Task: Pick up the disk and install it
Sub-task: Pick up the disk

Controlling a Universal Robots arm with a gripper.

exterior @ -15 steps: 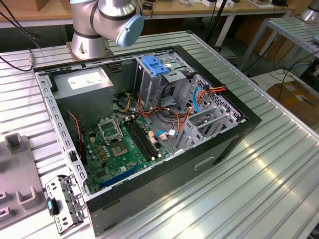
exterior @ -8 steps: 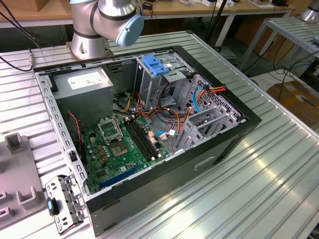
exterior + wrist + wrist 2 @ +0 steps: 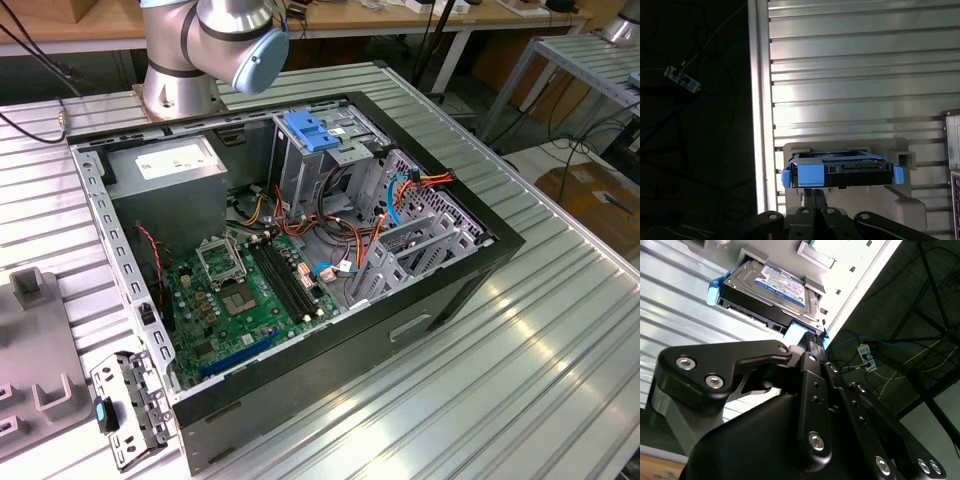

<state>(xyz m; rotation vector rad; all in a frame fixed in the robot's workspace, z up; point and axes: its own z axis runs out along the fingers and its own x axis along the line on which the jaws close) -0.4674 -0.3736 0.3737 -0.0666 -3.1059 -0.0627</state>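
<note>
The disk [image 3: 860,175] [image 3: 775,287] stands upright in a grey holder [image 3: 902,147] on the slatted table [image 3: 850,75], close to the table's edge, label showing in the second wrist view, with blue rails on its sides. The gripper [image 3: 815,192] [image 3: 812,341] is right at the disk's near end, its tip against the blue tab [image 3: 810,175] there. I cannot tell whether it has hold of the tab or merely meets it. In the exterior view the open computer case [image 3: 330,380] rests on the table, and the arm's base [image 3: 185,60] stands behind it.
</note>
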